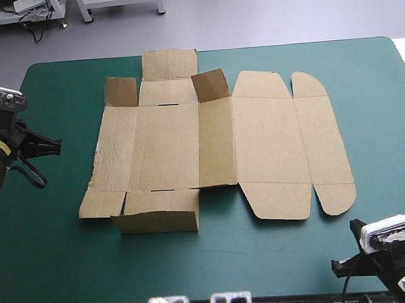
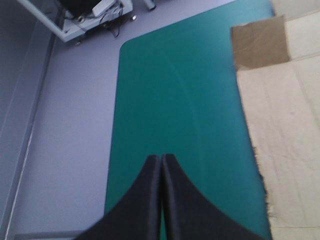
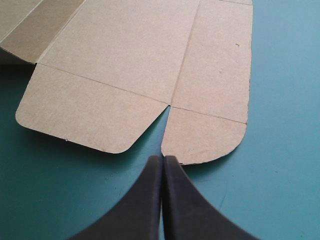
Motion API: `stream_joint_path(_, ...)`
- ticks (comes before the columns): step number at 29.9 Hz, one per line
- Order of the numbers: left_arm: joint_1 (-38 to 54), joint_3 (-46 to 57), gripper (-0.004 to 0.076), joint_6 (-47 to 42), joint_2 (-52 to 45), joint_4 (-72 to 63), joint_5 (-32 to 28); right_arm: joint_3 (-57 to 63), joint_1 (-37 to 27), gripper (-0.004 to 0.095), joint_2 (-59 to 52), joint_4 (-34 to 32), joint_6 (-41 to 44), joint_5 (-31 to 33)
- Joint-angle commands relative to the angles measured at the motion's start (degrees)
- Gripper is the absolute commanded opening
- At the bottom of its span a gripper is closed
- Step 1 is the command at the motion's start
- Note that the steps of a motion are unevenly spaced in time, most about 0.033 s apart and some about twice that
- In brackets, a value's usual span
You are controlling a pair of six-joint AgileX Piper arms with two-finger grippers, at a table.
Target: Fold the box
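The brown box [image 1: 216, 151] lies as a mostly flat cut sheet in the middle of the teal-green table. Its near-left wall [image 1: 157, 220] stands raised, and two small far flaps [image 1: 210, 84] tilt up. My left gripper [image 2: 161, 159] is shut and empty over bare cover near the table's left edge, the box's left side [image 2: 285, 130] off to one side of it. My right gripper [image 3: 162, 159] is shut and empty, its tip just short of the rounded near-right flaps [image 3: 205, 135]. In the high view both arms sit at the table's edges.
Bare teal-green cover [image 1: 276, 256] surrounds the sheet, widest along the near edge and the left side. The table's left edge [image 2: 114, 130] drops off to grey floor just beside my left gripper.
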Motion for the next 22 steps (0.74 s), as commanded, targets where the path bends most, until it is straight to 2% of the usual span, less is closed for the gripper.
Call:
stream_joint_path(1,2.95,-2.06,-0.0009,-2.31,2.54,4.07,-1.53,-1.42,0.07,-0.0025,0.85,0.70,-0.55,-4.03)
stream_joint_path(4,8.80,-2.06,0.0011,-1.33,5.44,-2.65,-1.40,-1.42,0.07,-0.0024,0.85,-0.55,-0.55,-4.18)
stream_joint_path(8,19.24,-2.06,0.0014,6.39,9.77,-18.08,-0.58,-1.42,0.07,-0.0025,0.85,-1.90,-0.55,-4.40)
stream_joint_path(12,29.98,-2.06,0.0013,16.29,15.27,-37.61,3.05,-1.42,0.07,-0.0025,0.85,-1.90,-0.55,-4.40)
stream_joint_path(15,36.41,-2.06,0.0013,20.03,20.75,-52.41,6.95,-1.42,0.07,-0.0025,0.85,-1.90,-0.55,-4.40)
stream_joint_path(18,39.07,-2.06,0.0013,24.10,25.27,-62.08,11.32,-1.42,0.07,-0.0024,0.85,-1.90,-0.55,-4.40)
stream_joint_path(22,39.47,-2.06,0.0013,29.57,29.78,-66.53,15.43,-1.42,0.07,-0.0025,0.85,-1.90,-0.55,-4.40)
